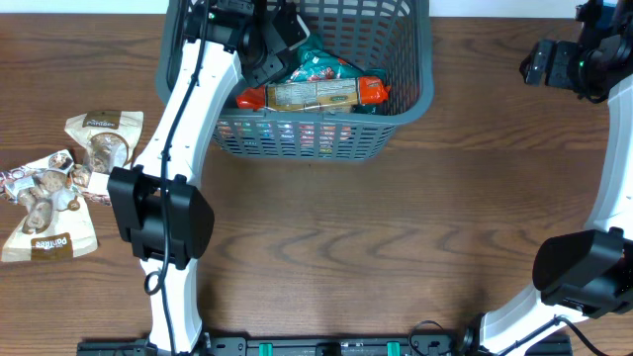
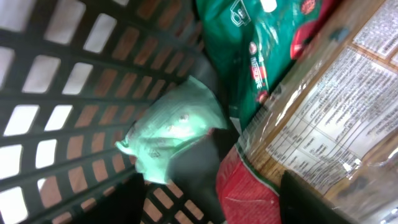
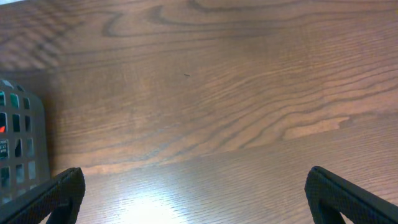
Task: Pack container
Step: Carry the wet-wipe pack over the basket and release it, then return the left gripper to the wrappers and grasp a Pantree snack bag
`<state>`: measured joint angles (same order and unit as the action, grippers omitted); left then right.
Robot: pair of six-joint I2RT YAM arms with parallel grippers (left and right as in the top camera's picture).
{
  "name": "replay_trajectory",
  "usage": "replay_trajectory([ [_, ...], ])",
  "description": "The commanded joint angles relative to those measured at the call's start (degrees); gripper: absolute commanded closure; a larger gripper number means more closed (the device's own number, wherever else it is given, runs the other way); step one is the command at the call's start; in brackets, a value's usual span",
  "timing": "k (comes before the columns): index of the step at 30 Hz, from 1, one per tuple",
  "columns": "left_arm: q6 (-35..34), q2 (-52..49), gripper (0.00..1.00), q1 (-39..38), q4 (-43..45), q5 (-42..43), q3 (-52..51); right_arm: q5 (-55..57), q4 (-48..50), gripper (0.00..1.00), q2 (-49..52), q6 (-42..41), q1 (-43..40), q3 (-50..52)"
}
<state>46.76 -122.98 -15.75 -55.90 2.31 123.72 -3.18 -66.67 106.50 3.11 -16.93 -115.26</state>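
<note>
The dark grey slatted container (image 1: 406,109) stands at the back middle of the table. Inside lie a red and tan snack packet (image 1: 316,94), a green packet (image 1: 321,64) and, in the left wrist view, a light green packet (image 2: 174,127) next to a red-ended packet (image 2: 249,193). My left gripper (image 1: 265,54) is inside the container at its left side, open and empty above the packets (image 2: 211,199). My right gripper (image 1: 539,61) is open and empty over bare table (image 3: 196,193), right of the container. The container wall (image 3: 18,143) shows at the left edge of the right wrist view.
Several brown and white snack packets (image 1: 69,178) lie on the table at the far left, near the left arm's base. The wooden table (image 1: 396,237) stretches in front of the container.
</note>
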Motion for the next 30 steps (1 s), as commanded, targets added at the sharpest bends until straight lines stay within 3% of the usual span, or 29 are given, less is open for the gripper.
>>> replay_trajectory([
  [1,-0.48,3.43,0.34,0.00,-0.33,-0.46,0.61,-0.04,-0.22,0.01,0.57,-0.70,-0.13,0.39],
  [9,-2.71,19.45,0.30,-1.09,-1.18,-8.48,0.76,-0.07,-0.15,0.01,0.57,-0.70,-0.07,0.39],
  [14,-10.78,30.25,0.21,2.05,-4.37,-16.15,0.76,-0.04,-0.22,0.01,0.57,0.42,0.00,0.39],
  [18,-22.36,34.18,0.14,12.50,-12.72,-16.92,0.74,-0.07,-0.28,0.01,0.57,0.39,0.00,0.39],
  [20,-28.85,34.23,0.09,19.93,-16.26,-14.97,0.70,-0.07,-0.37,0.01,0.57,0.39,0.04,0.39],
  [21,-29.79,33.88,0.01,23.74,-17.59,-12.15,0.39,-0.04,-0.37,0.01,0.57,0.39,0.09,0.39],
  [26,-28.87,29.35,0.01,42.60,-18.23,6.29,-3.45,-0.04,-0.17,0.01,0.57,0.42,0.09,0.39],
  [30,-27.45,22.75,0.01,49.86,-16.00,10.12,-7.50,-0.07,-0.20,0.01,0.57,0.39,0.09,0.39],
])
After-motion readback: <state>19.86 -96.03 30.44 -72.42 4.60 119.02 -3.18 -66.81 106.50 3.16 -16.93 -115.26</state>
